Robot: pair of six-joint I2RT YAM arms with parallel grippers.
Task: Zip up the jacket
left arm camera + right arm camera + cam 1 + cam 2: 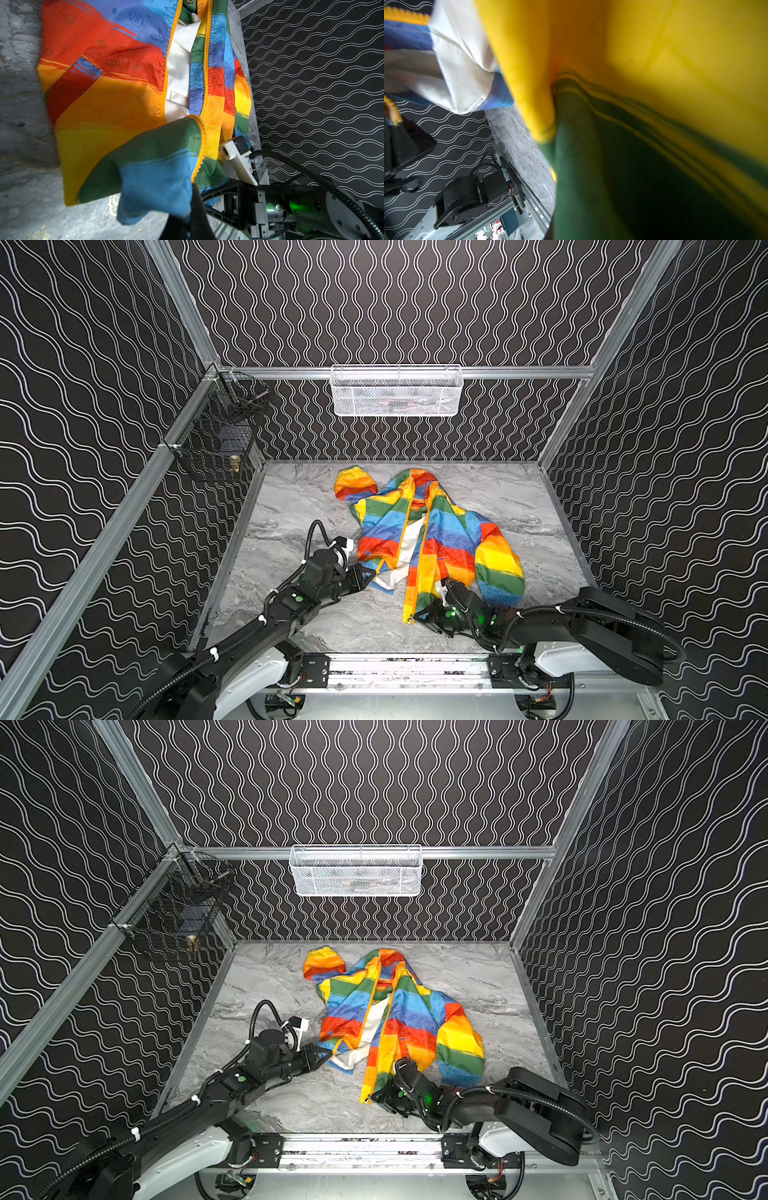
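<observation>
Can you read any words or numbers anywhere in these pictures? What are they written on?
None can be read.
The jacket has only little dark drawings, like a ball and a boot; tiny marks beside them are too small to read.

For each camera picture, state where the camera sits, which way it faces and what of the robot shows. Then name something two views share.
Top views: high over the near edge, facing down and forward at the table and jacket; both arms, left gripper and right gripper show.
Left wrist: on the left arm, facing the jacket's open front; its own fingers and the right arm show.
Right wrist: on the right arm, close against blurred yellow-green cloth; only the left arm shows.
Shared: both wrist views show the white lining.
</observation>
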